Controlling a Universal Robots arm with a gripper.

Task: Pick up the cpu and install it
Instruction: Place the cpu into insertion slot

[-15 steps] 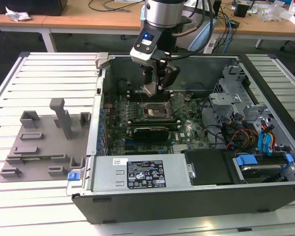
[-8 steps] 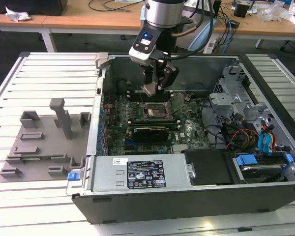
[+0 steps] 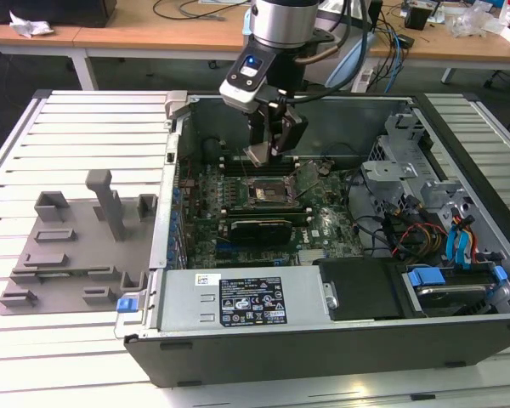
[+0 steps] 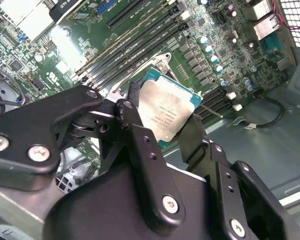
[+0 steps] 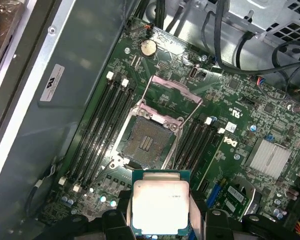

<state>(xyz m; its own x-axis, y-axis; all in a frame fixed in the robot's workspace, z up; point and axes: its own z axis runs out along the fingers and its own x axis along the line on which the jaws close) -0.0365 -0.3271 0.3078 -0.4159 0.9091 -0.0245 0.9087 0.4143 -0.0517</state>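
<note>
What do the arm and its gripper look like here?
The arm ends in a silver-grey cylindrical wrist with a black band; a pale grey module with a blue spot sits beneath it, and black cables loop off its side. The gripper is matte black, its jointed fingers built from flat links fastened with round silver-headed screws.

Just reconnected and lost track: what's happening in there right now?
The arm's gripper is shut on the cpu, holding it by its edges above the motherboard inside the open computer case. The socket is empty, its metal frame raised. The cpu is not yet seated.
</note>
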